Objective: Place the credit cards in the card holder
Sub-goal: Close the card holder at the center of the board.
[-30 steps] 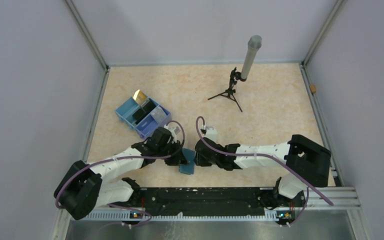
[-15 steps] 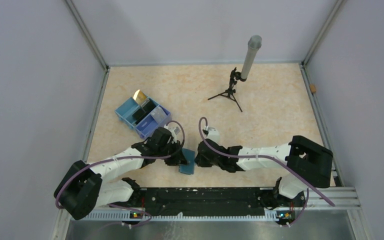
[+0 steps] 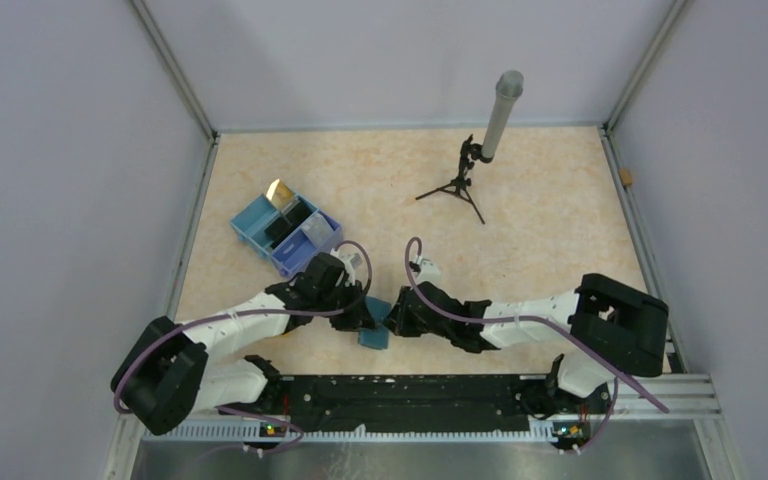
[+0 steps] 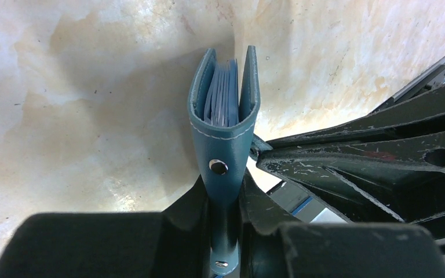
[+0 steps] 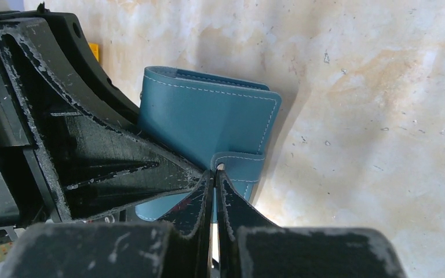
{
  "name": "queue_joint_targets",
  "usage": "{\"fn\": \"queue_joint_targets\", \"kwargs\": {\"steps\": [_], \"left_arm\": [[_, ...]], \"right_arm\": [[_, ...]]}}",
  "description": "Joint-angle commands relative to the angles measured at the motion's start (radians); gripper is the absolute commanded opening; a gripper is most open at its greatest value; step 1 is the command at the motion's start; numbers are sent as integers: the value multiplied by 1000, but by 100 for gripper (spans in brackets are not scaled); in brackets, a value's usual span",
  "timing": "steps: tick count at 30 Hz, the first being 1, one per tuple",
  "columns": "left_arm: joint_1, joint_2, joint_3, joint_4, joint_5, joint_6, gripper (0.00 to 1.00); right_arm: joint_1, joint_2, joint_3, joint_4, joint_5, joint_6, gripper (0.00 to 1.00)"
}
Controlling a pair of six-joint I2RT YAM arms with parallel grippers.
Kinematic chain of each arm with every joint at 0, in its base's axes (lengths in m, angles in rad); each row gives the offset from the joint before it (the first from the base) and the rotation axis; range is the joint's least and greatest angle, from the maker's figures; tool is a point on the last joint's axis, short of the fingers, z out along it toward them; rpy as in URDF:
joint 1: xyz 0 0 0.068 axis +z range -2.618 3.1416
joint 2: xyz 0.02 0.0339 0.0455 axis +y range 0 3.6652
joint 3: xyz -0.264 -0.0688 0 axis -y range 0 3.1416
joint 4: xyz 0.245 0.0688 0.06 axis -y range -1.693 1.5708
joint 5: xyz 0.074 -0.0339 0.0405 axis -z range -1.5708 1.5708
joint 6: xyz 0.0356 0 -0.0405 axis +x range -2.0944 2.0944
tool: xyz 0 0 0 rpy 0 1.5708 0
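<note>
Grips the card holder [image 3: 374,334] on edge near the 6 o'clock side of the table [image 3: 520,230], pinched at its folded end between the jaws of the left gripper [image 4: 226,186]. Poses the right gripper [image 5: 215,174] at its 3 o'clock side, jaws pressed almost together with the tips on the clasp strap [image 5: 240,165]; cannot tell whether any strap is nipped between them. Leaves the credit cards [image 3: 290,222] lying on the table under the left arm, at 9 o'clock from the holder. Could tug the holder out of the left pinch, or twist it flat, by pulling the strap too hard; could equally slide off so thin a tab. Shows pale sleeves [image 4: 223,95] between the narrowly gaping covers only through the left wrist camera; shows the broad teal cover and strap only through the right; places the tray only from overhead.
</note>
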Motion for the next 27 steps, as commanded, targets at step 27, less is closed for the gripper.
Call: {"fn": "queue_joint_targets", "kwargs": {"steps": [27], "left_arm": [[-3,30,6,-24,-7,45,0]], "right_arm": [[-1,29,40,42,-17,-13,0]]}}
